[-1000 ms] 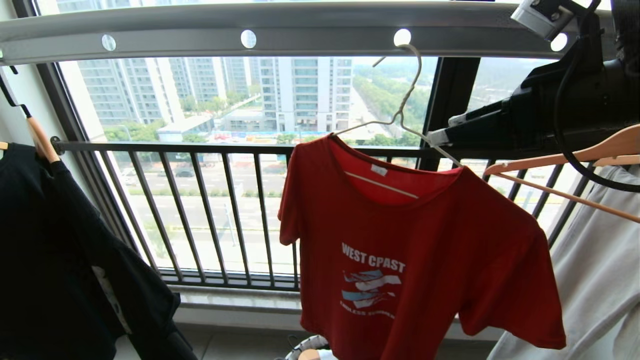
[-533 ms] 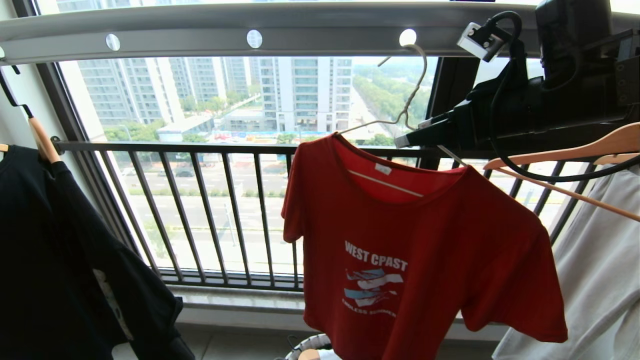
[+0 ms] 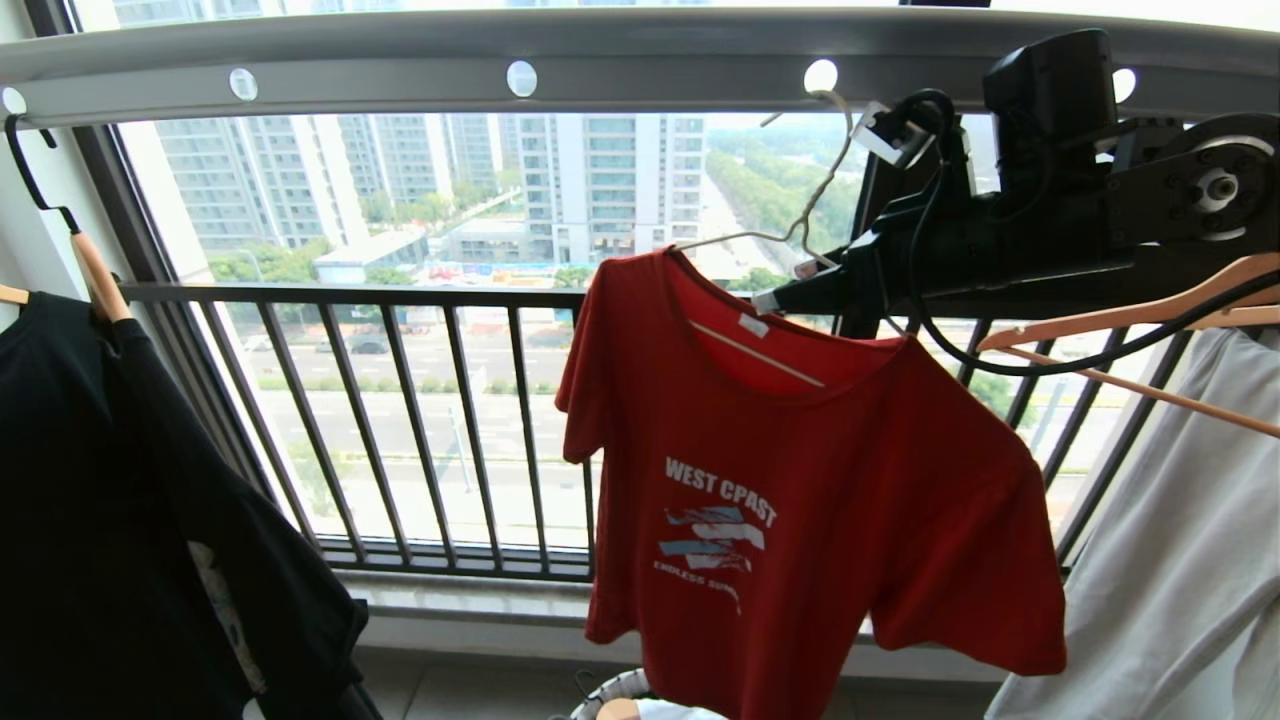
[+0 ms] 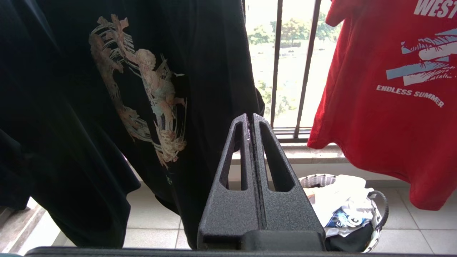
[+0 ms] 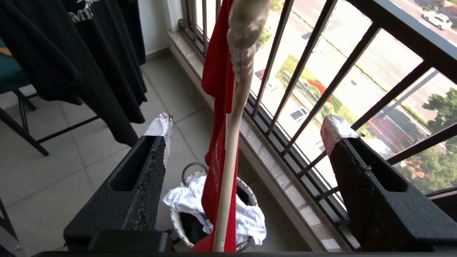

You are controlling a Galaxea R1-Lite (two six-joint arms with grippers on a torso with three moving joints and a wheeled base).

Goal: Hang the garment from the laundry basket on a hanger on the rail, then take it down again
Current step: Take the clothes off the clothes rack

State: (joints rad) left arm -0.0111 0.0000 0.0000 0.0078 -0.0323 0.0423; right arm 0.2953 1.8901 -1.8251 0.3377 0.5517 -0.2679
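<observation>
The red garment [image 3: 800, 480] hangs on the cream hanger [image 3: 822, 185], whose hook sits in a hole of the grey rail [image 3: 600, 55]. My right gripper [image 3: 786, 285] reaches in from the right, just under the hanger's twisted neck and above the collar. In the right wrist view this gripper [image 5: 246, 125] is open, and the hanger's shoulder wire [image 5: 232, 142] runs between its taped fingertips [image 5: 161, 123] without touching either. The laundry basket [image 5: 250, 191] stands on the floor below. My left gripper [image 4: 250, 119] is shut and empty, low beside the black shirt.
A black shirt [image 3: 120, 500] on a wooden hanger hangs at the left. White clothes [image 3: 1180, 560] on wooden hangers [image 3: 1130, 320] hang at the right, close behind my right arm. The barred window railing [image 3: 420, 420] runs behind. White clothes [image 5: 185, 200] fill the basket.
My right arm has reached leftwards and its open fingers now straddle the hanger below the neck. The garment has swung slightly left and up. The left arm has stayed still.
</observation>
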